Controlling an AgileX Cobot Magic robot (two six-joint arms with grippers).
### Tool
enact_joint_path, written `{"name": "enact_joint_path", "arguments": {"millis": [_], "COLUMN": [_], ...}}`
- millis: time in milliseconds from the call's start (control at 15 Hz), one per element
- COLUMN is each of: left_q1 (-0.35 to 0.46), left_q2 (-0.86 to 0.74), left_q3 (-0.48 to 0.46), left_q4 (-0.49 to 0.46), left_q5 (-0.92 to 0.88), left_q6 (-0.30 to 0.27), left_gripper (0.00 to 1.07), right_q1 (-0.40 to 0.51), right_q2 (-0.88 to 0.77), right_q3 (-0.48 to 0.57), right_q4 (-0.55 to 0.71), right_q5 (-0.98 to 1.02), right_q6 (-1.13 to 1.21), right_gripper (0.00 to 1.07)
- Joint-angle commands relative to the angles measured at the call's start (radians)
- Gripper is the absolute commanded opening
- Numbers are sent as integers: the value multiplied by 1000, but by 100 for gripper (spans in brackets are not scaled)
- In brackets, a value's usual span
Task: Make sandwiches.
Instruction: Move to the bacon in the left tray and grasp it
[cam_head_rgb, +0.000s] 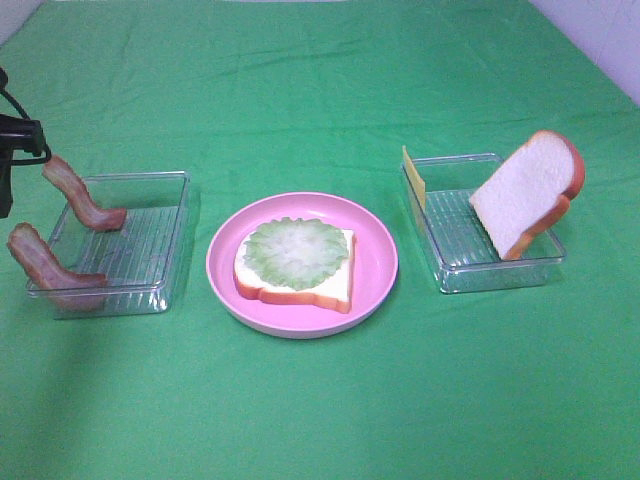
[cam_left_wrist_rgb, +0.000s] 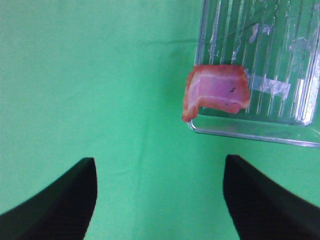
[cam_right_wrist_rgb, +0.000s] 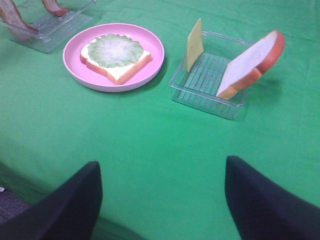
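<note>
A bread slice (cam_head_rgb: 330, 285) topped with pale green lettuce (cam_head_rgb: 296, 252) lies on the pink plate (cam_head_rgb: 380, 262) at the centre. Two bacon strips (cam_head_rgb: 85, 200) (cam_head_rgb: 45, 262) lean on the left clear tray (cam_head_rgb: 150, 250). A cheese square (cam_head_rgb: 413, 178) and a second bread slice (cam_head_rgb: 528, 192) lean in the right clear tray (cam_head_rgb: 450, 235). My left gripper (cam_left_wrist_rgb: 160, 200) is open and empty, above the cloth just outside the tray's corner, where one bacon strip (cam_left_wrist_rgb: 217, 92) hangs. My right gripper (cam_right_wrist_rgb: 162, 200) is open and empty, well back from the plate (cam_right_wrist_rgb: 75, 70).
Green cloth covers the whole table. Part of my left arm (cam_head_rgb: 15, 135) shows at the far left edge of the high view. The right wrist view also shows the cheese (cam_right_wrist_rgb: 195, 44), the leaning bread slice (cam_right_wrist_rgb: 252, 62) and the table's near edge.
</note>
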Motion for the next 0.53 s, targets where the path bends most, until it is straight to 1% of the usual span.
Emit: {"name": "enact_joint_path", "arguments": {"millis": [67,200,533], "left_q1": [23,24,24], "left_q2": [41,85,190], "left_q3": [-3,-3,-4], "left_q4": [-41,-46,-58], "left_q5": [-34,-57,-122], "left_q6": [36,47,50], "left_gripper": [68,68,67], "right_q1": [-3,-3,-3], "right_q2": [-14,-14,-14], "right_q3": [2,2,2], "right_q4": [-4,-4,-4], "right_q5": [-10,-10,-10], "right_q6": [-10,-10,-10], "right_gripper": [67,67,67]}}
